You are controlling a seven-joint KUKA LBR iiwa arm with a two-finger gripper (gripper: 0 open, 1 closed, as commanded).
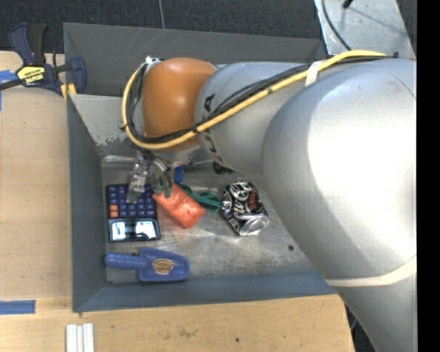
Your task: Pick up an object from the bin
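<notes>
Gripper (143, 173) at the flat blue plastic calculator's (132, 213) top edge; open or closed, cannot tell.
Lumpy orange plastic block (180, 208) just beside.

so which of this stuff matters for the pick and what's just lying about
In play:
- gripper, low in the bin
- blue calculator, right by it
- orange lump, right by it too

Lying about:
- crushed can
- blue handled tool, at the front
- green piece
</notes>
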